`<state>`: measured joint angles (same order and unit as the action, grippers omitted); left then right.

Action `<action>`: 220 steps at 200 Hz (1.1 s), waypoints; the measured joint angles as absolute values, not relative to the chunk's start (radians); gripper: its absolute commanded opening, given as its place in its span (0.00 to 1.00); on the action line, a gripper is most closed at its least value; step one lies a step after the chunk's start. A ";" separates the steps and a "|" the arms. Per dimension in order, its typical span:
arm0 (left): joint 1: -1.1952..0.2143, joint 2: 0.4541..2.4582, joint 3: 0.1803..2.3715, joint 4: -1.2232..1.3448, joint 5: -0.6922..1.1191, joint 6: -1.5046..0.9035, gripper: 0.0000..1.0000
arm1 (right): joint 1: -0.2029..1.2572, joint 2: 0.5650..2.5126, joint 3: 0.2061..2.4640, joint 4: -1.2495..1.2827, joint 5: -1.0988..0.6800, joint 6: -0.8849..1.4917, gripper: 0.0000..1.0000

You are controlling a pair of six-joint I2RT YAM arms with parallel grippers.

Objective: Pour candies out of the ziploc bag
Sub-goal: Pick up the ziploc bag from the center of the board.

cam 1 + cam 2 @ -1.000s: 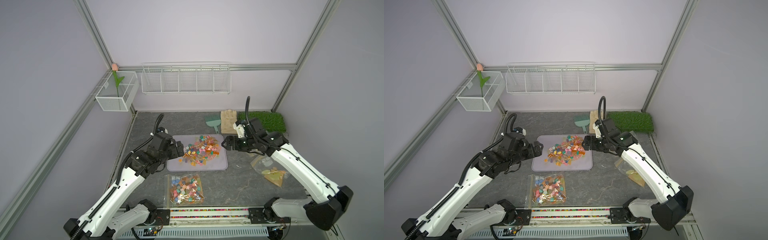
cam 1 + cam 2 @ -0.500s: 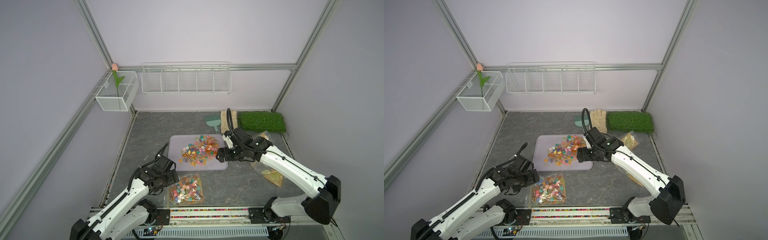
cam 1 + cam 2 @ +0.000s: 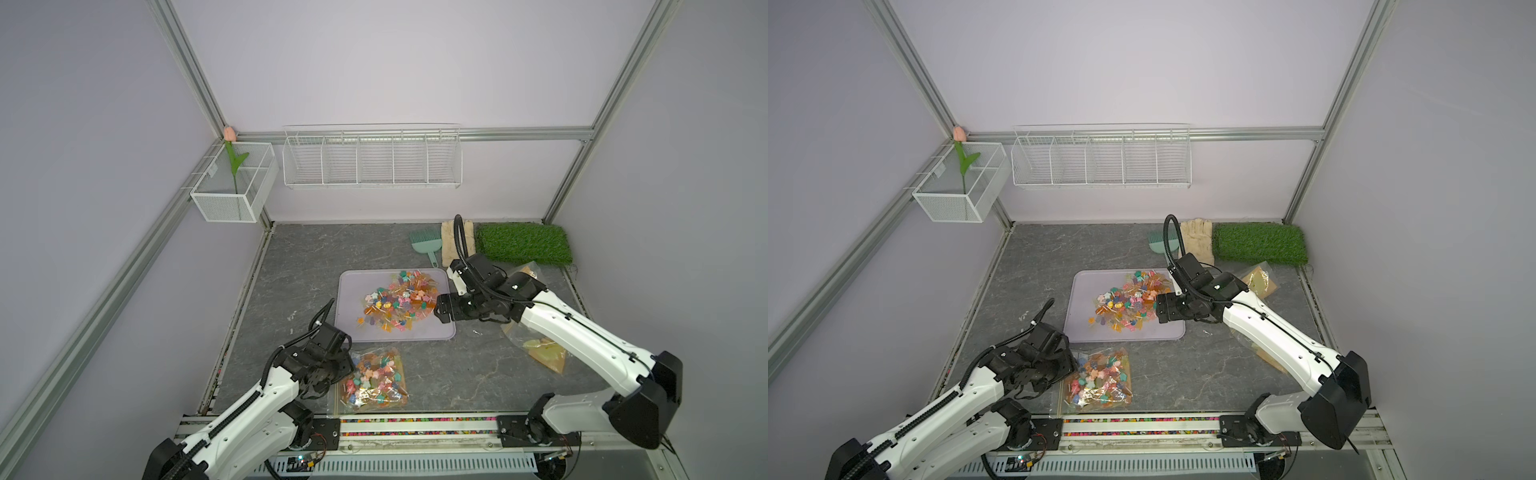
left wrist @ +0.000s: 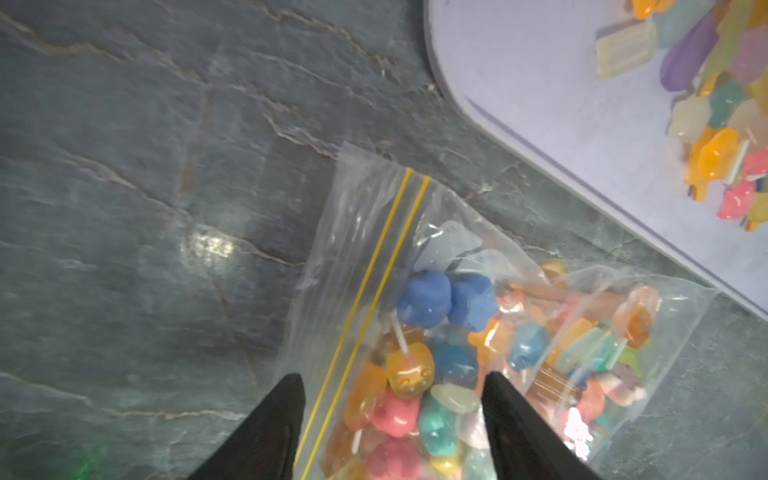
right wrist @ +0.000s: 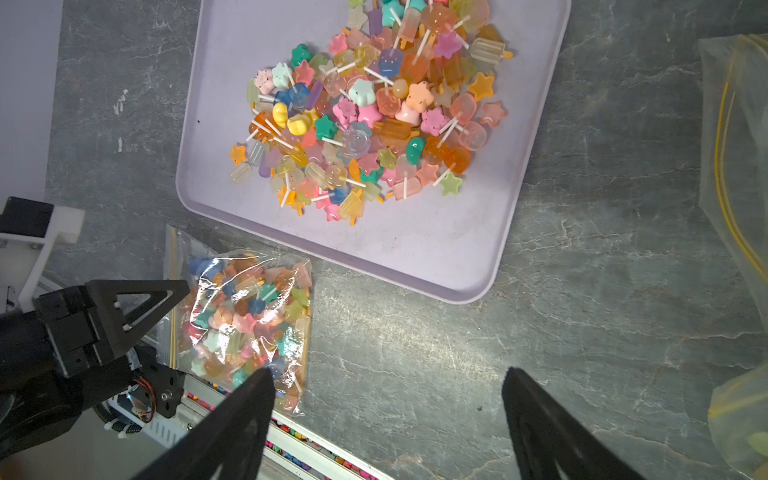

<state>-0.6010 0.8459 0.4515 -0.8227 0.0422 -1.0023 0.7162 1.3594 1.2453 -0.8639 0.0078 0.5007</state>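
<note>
A clear plastic ziploc bag with yellow zip lines, filled with small multicoloured candies on white sticks, is laid flat just on the robot's side of the lilac rectangular tray. Its zip end is straddled by the left gripper, jaws apart. At the tray's right edge the right gripper is held with jaws spread wide, empty.

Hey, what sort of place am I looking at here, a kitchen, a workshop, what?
Most likely a robot lab test cell: plain walls held in aluminium framing, a left arm and a right arm mounted on a front rail, and staged props such as a fake grass mat and wire basket.
</note>
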 measured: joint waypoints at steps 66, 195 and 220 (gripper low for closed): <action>-0.601 0.856 0.467 -0.846 0.007 -1.011 0.70 | 0.716 1.357 1.252 -0.867 0.018 0.501 0.89; -0.601 0.735 0.377 -0.807 -0.040 -1.117 0.41 | 0.716 1.357 1.255 -0.868 0.034 0.493 0.89; -0.601 0.774 0.375 -0.767 -0.007 -1.104 0.22 | 0.716 1.357 1.262 -0.873 0.038 0.493 0.89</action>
